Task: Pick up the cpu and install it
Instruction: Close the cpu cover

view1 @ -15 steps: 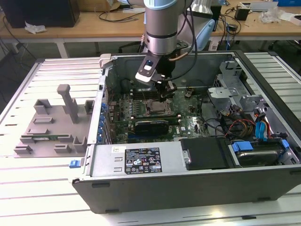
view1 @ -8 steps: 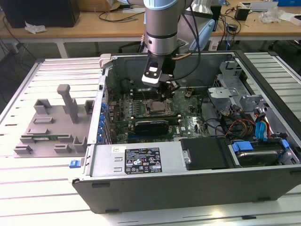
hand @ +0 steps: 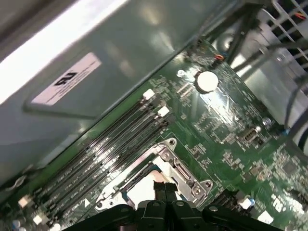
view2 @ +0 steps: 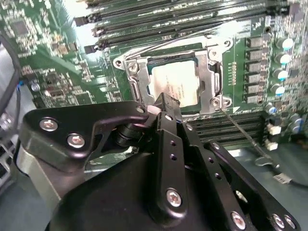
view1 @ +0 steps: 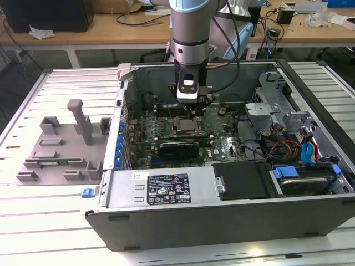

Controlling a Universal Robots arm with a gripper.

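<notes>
Seating the cpu (view2: 175, 86) flat within the socket (view2: 211, 86) on the motherboard (view2: 48, 72). Positioning the gripper (view2: 166, 102) at its edge, fingers (hand: 159, 188) closed together, gripping nothing. Judging alignment by even gaps all round; pressing lightly and squarely, avoiding tilt.

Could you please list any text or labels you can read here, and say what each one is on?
None can be read.
Black and white label on the grey power supply box: too small to read.
White sticker on the grey metal case wall: blurred, unreadable.
Print on the shiny silver square cpu: too faint to read.
</notes>
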